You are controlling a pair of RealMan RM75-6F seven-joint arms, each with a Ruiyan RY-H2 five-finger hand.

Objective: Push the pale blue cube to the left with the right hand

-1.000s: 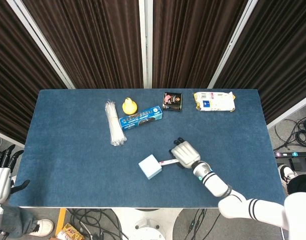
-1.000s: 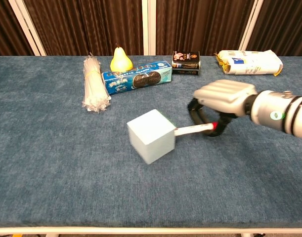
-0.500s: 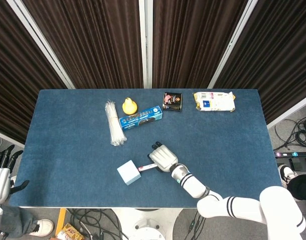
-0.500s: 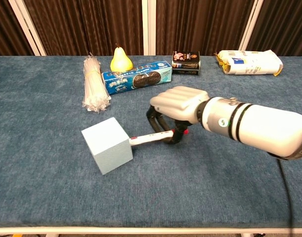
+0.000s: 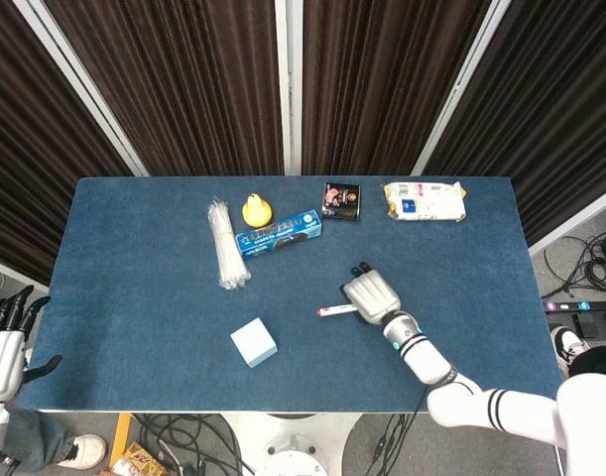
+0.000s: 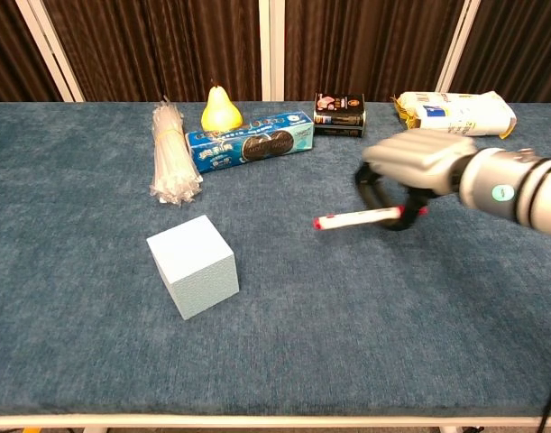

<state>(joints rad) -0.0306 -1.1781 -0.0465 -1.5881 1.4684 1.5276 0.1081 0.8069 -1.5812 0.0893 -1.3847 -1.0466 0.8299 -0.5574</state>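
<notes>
The pale blue cube (image 5: 254,343) (image 6: 193,265) sits on the blue counter (image 5: 124,288) (image 6: 68,298) near its front edge, a little left of the middle, turned slightly so one corner faces forward. Nothing touches it.

Well apart from it, toward the right, the right hand (image 5: 372,296) (image 6: 410,167) hovers over the middle of the counter with its fingers curled around a white marker (image 5: 336,310) (image 6: 358,217) that has a red tip. The marker lies roughly level and points left toward the cube, with open cloth between its tip and the cube's side. The hand's forearm runs off toward the front right corner.

The left hand (image 5: 3,349) hangs off the counter's front left corner, seen only in the head view, its dark fingers spread and holding nothing.

Along the back half of the counter lie the other things: a bundle of white zip ties (image 5: 224,244) (image 6: 170,152) at the left, a yellow pear (image 5: 254,209) (image 6: 220,109) just behind a blue cookie box (image 5: 279,233) (image 6: 250,140), a small black box (image 5: 340,200) (image 6: 340,114) near the back middle, and a white snack bag (image 5: 424,201) (image 6: 455,114) toward the back right corner.
</notes>
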